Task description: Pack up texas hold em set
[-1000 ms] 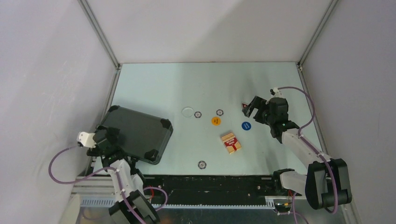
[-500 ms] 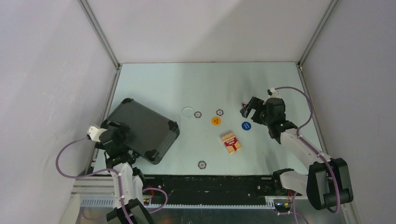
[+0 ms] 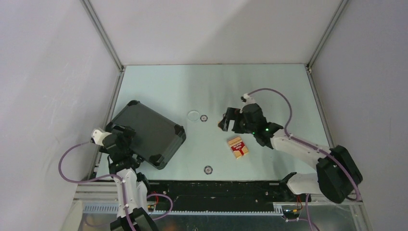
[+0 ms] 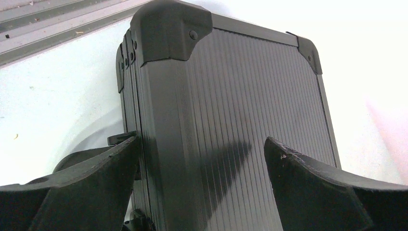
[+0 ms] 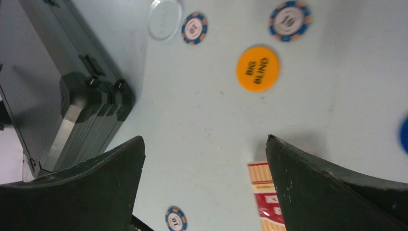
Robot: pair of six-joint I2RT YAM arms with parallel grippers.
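The black briefcase of the texas hold em set lies shut on the left of the table. My left gripper is open at its near-left edge. In the left wrist view one finger stands beside the case wall and the other over the ribbed lid, left gripper. My right gripper hovers open mid-table, nothing between its fingers. Below it lie the orange BIG BLIND button, the red-patterned card deck and a chip.
Loose on the table are a clear disc, a chip beside it and a chip near the front rail. The right wrist view adds another chip and a blue button at its edge. Enclosure walls stand on three sides.
My right arm has swung left from the table's right side to the middle, above the orange button. The left gripper shifted slightly right, and the briefcase slid a little with it.
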